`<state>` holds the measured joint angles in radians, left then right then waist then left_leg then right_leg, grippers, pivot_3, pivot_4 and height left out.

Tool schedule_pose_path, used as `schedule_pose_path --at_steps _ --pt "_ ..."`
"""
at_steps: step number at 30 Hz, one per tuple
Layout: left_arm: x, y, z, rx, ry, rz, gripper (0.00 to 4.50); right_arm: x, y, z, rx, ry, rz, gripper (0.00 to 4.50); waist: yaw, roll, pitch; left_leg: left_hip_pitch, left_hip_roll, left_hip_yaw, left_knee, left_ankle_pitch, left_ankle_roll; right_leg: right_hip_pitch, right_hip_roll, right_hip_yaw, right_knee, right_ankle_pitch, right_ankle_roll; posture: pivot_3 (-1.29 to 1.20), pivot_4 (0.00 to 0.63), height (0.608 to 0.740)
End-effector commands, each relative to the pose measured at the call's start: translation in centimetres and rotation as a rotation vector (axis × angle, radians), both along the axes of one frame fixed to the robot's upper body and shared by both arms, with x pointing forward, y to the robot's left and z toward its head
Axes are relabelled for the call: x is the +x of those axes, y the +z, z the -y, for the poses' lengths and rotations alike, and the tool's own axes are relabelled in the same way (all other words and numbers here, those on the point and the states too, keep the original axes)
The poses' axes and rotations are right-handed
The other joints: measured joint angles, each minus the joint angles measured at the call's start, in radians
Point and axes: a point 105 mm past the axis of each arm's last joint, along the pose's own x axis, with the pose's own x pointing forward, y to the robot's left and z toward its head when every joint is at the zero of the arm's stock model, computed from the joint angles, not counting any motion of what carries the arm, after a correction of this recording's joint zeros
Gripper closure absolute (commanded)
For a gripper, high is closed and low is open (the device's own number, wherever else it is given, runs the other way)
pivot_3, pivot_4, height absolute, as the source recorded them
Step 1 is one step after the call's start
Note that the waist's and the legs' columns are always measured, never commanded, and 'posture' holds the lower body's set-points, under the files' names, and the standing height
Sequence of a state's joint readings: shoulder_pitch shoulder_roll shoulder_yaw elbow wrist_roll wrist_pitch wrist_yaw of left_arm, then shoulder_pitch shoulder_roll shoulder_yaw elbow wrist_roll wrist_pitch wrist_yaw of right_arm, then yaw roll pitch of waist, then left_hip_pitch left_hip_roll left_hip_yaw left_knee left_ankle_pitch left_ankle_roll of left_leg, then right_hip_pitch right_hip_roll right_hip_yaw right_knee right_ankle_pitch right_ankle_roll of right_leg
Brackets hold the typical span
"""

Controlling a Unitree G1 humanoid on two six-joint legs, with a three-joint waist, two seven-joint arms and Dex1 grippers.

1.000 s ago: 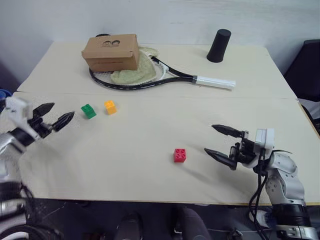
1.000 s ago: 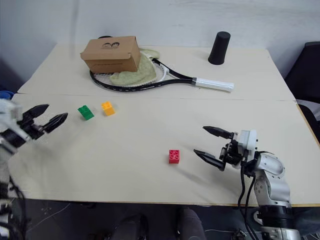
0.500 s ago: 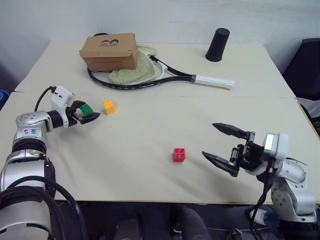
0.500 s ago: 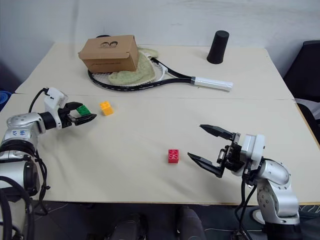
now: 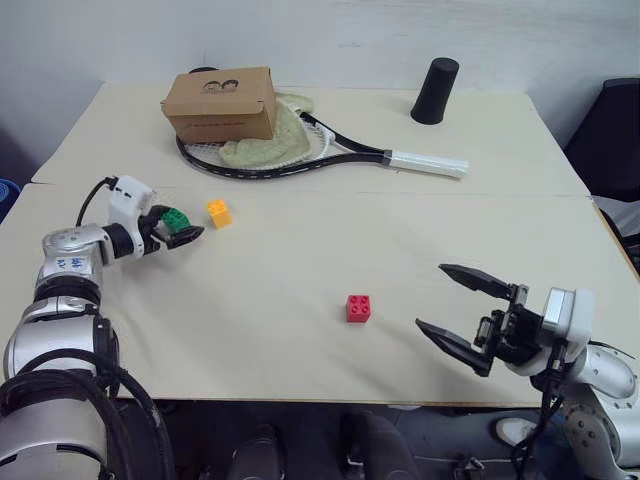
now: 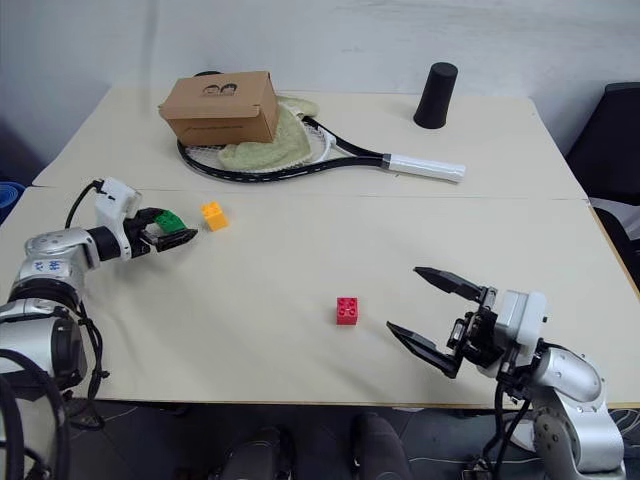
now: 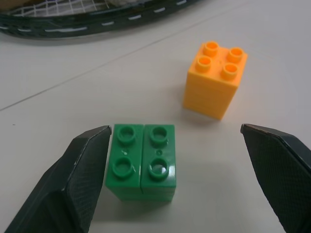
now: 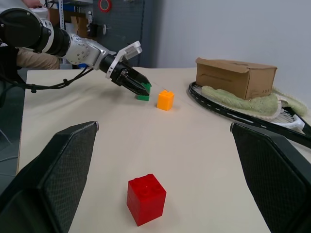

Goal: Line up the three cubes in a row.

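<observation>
Reaching in from the table's left edge over the past second, the left gripper (image 7: 172,170) now brackets the green cube (image 7: 142,161) — fingers spread, one just beside its side, nothing pinched yet. The orange-yellow cube (image 5: 219,212) sits near it. The red cube (image 5: 360,308) lies well apart toward the front, and the right gripper (image 5: 462,320), also spread and empty, has drawn back from it. A grasp on green looks imminent; no row exists yet.
</observation>
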<state>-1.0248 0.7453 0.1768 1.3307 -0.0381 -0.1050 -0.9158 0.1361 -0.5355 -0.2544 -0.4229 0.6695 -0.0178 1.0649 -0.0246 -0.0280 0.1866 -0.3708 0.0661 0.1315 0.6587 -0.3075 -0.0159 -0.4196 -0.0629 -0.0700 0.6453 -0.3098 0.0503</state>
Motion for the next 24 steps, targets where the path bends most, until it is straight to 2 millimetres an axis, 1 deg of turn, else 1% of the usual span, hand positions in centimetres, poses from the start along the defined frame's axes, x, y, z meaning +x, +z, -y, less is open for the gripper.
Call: schedule_pose_path --at_steps 1,4,8,11,17,19,20,24 --pt "0.0 1.4 -0.7 0.015 0.01 0.028 0.0 -0.7 1.0 0.2 0.002 0.002 0.052 0.03 0.0 0.0 0.0 0.0 0.0 0.0 0.0 0.0 0.0 0.0 0.0 0.0 0.0 0.0 0.0 0.0 0.15 0.74" --pt "-0.2 0.6 -1.1 0.031 0.03 -0.002 0.0 -0.6 1.0 0.1 0.0 0.005 0.048 0.03 0.0 0.0 0.0 0.0 0.0 0.0 0.0 0.0 0.0 0.0 0.0 0.0 0.0 0.0 0.0 0.0 0.15 0.74" --pt "-0.1 0.0 -1.4 0.032 0.07 -0.02 0.0 -0.3 1.6 0.0 -0.009 0.004 0.051 0.03 -0.001 0.0 0.0 0.0 0.0 0.0 0.0 0.0 0.0 0.0 0.0 0.0 0.0 0.0 0.0 0.0 0.15 0.74" --pt "-0.2 -0.7 -1.1 0.028 0.064 -0.041 0.57 -0.2 1.9 -0.2 -0.012 -0.001 0.049 0.0 0.001 0.0 0.0 0.0 0.0 0.0 0.0 0.0 0.0 0.0 0.0 0.0 0.0 0.0 0.0 0.0 0.15 0.74" --pt "-0.2 -1.0 -1.0 0.012 0.063 -0.047 2.3 -0.2 2.5 -0.5 -0.016 -0.009 0.044 0.0 0.002 0.0 0.0 0.0 0.0 0.0 0.001 0.0 0.0 0.0 0.0 0.0 0.001 0.0 0.0 0.0 0.15 0.74" --pt "-0.3 -0.7 -0.9 -0.009 0.05 -0.029 2.93 -0.2 2.8 -0.7 -0.013 -0.013 0.044 0.0 0.001 -0.001 0.0 0.0 0.0 0.0 0.001 0.0 0.0 0.0 0.0 0.0 0.001 0.0 0.0 0.0 0.15 0.74" --pt "-0.3 -0.5 -0.9 -0.013 0.044 -0.018 3.04 -0.2 2.8 -0.8 -0.013 -0.014 0.043 0.0 0.001 -0.001 0.0 0.0 0.0 0.0 0.001 0.0 0.0 0.0 0.0 0.0 0.001 0.0 0.0 0.0 0.15 0.74" --pt "-0.6 1.0 0.0 -0.039 -0.057 0.039 3.03 -0.1 2.9 -1.0 -0.015 -0.013 0.036 0.0 0.002 -0.001 0.0 0.0 0.0 0.0 0.002 0.0 0.0 0.0 0.001 0.0 0.001 0.0 0.0 0.0 0.15 0.74"
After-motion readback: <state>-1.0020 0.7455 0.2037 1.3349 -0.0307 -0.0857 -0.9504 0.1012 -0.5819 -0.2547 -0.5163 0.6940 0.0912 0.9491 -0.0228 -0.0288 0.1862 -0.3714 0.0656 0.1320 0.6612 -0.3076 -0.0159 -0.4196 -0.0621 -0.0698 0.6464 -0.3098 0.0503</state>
